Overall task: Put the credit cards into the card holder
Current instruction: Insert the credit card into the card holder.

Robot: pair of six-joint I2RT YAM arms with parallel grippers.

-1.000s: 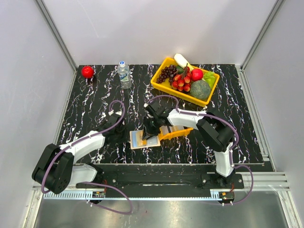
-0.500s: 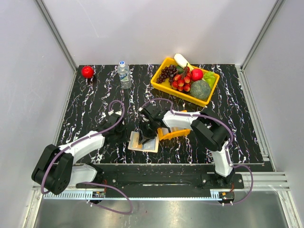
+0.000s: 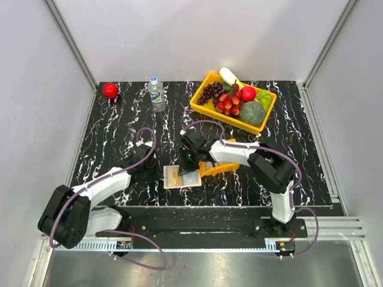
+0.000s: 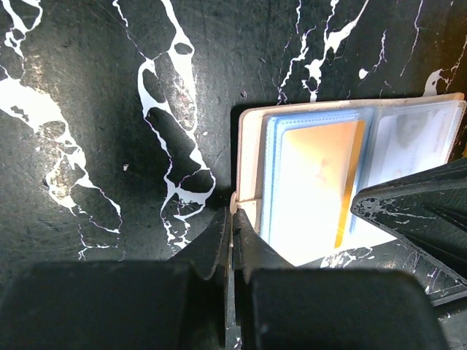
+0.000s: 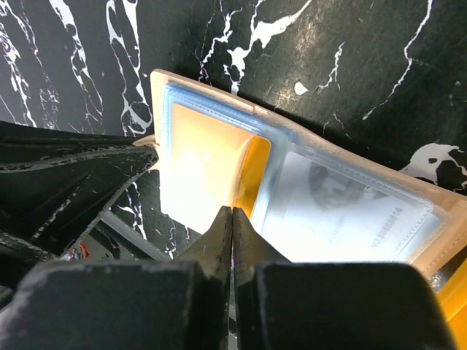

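Right now the holder (image 3: pixel 181 178) lies open on the table (image 3: pixel 114 134), just beside the orange tray (image 3: pixel 220 168). The left gripper (image 4: pixel 232 219) is pinched onto its edge. The right gripper (image 5: pixel 232 220) has its fingers pressed together, tips at a yellowish card (image 5: pixel 198 171) on the sleeves.

Black table (image 3: pixel 119 137) with white marble veining, pale panels at its back and sides. Along the far edge, left to right: a red apple (image 3: pixel 110 90) at the back-left corner, a clear water bottle (image 3: pixel 157 94) standing upright, and a yellow tray (image 3: pixel 221 119) set at an angle toward the back-right, loaded with fruit. Nearer the front edge, about centre, the tan card holder (image 3: pixel 176 176) lies opened flat, clear sleeves up, with a small orange tray (image 3: pixel 218 167) just beside it on its right; whether the two touch cannot be told.
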